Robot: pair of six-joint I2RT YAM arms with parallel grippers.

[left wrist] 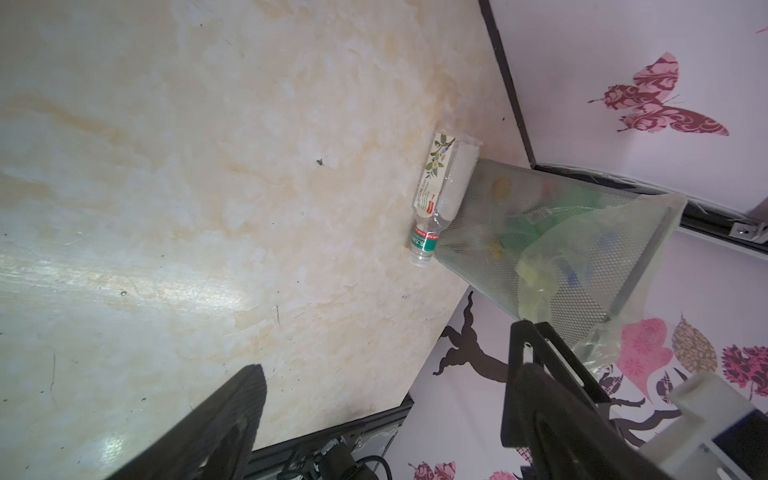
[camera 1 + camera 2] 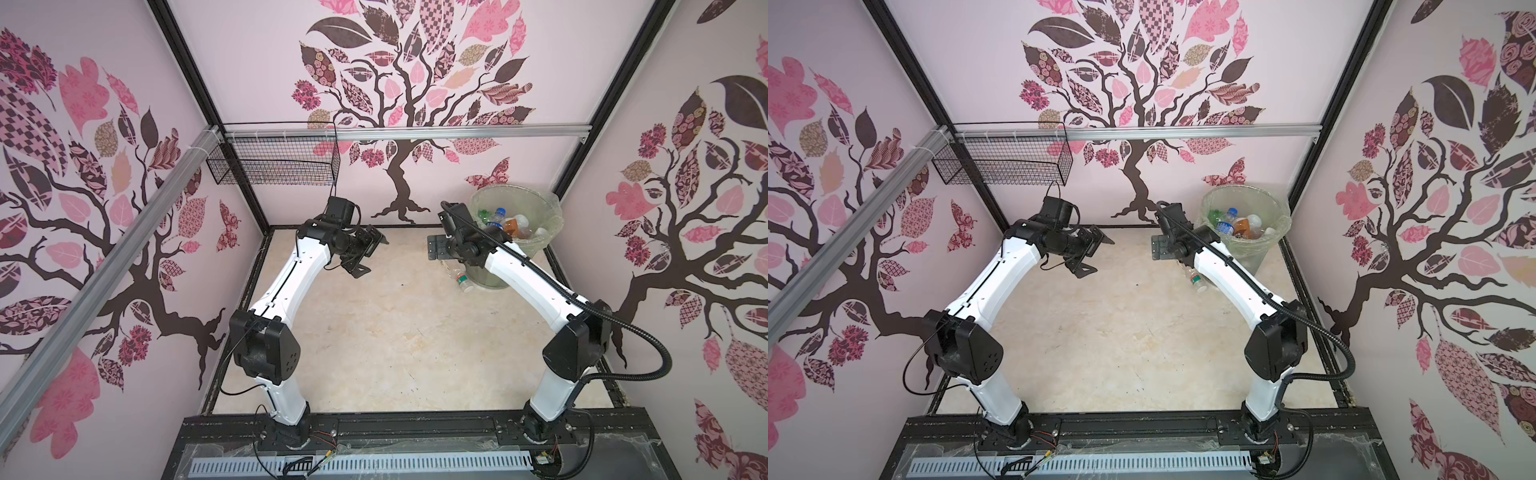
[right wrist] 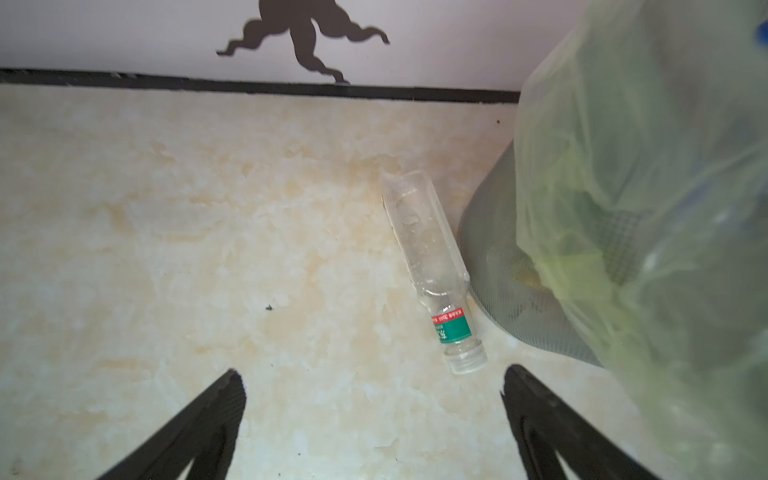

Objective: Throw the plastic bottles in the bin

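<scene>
The bin [image 2: 552, 199] [image 2: 1283, 208], a round grey mesh basket with a greenish bag, stands in the far right corner. Several plastic bottles [image 2: 505, 222] [image 2: 1237, 226] lie inside it. One clear bottle [image 2: 461, 280] [image 2: 1196, 280] [image 1: 436, 195] [image 3: 428, 266] with a green neck band lies on the floor against the bin's base [image 3: 498, 270]. My right gripper [image 2: 440, 249] [image 3: 374, 374] hangs open well above it. My left gripper [image 2: 372, 255] [image 2: 1096, 255] [image 1: 386, 357] is open and empty near the middle, well apart from the bottle.
A black wire basket [image 2: 274, 164] [image 2: 1000, 164] hangs on the aluminium rail at the back left. Patterned walls close in three sides. The bin [image 1: 582, 232] sits tight in the corner by the black floor frame [image 3: 249, 85].
</scene>
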